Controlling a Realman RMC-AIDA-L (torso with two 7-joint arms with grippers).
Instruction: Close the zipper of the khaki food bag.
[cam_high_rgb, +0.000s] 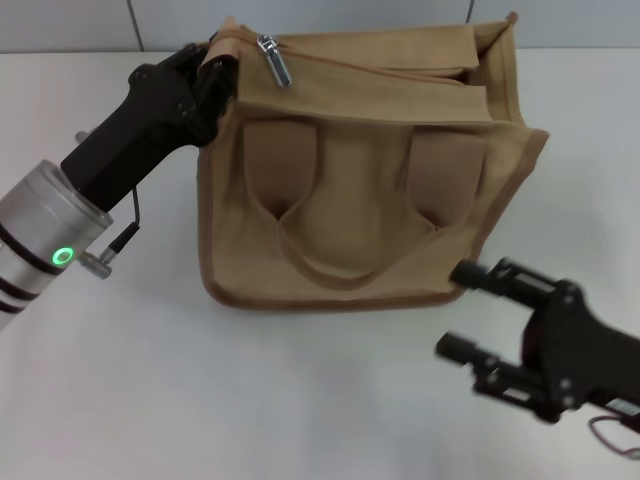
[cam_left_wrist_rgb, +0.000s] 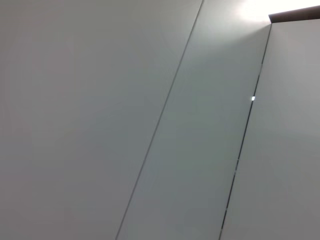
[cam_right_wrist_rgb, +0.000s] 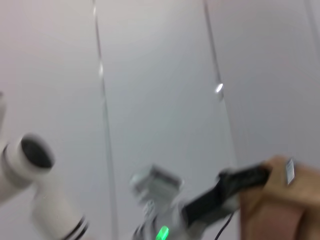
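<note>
Pinning the khaki food bag (cam_high_rgb: 360, 190) at its top left corner, the left tool (cam_high_rgb: 215, 70) looks clamped on the fabric, bag upright on the desk (cam_high_rgb: 150, 380). Zipper (cam_high_rgb: 400, 70) mostly undone, pull tab (cam_high_rgb: 274, 58) near that corner; my read is the pull comes next. Right tool (cam_high_rgb: 470, 310) sits spread and empty by the bag's lower right corner and needs to rise to the bag's upper right side.

A: so what's around the setup?

B: plain white tabletop (cam_high_rgb: 300, 400), matte, soft shadows on it. Behind it a pale grey panelled wall (cam_high_rgb: 350, 20) with thin dark seams.

A: lighting?

B: bright glare patch (cam_left_wrist_rgb: 255, 10) high up in the left wrist view, next to a dark strip (cam_left_wrist_rgb: 295, 15).
</note>
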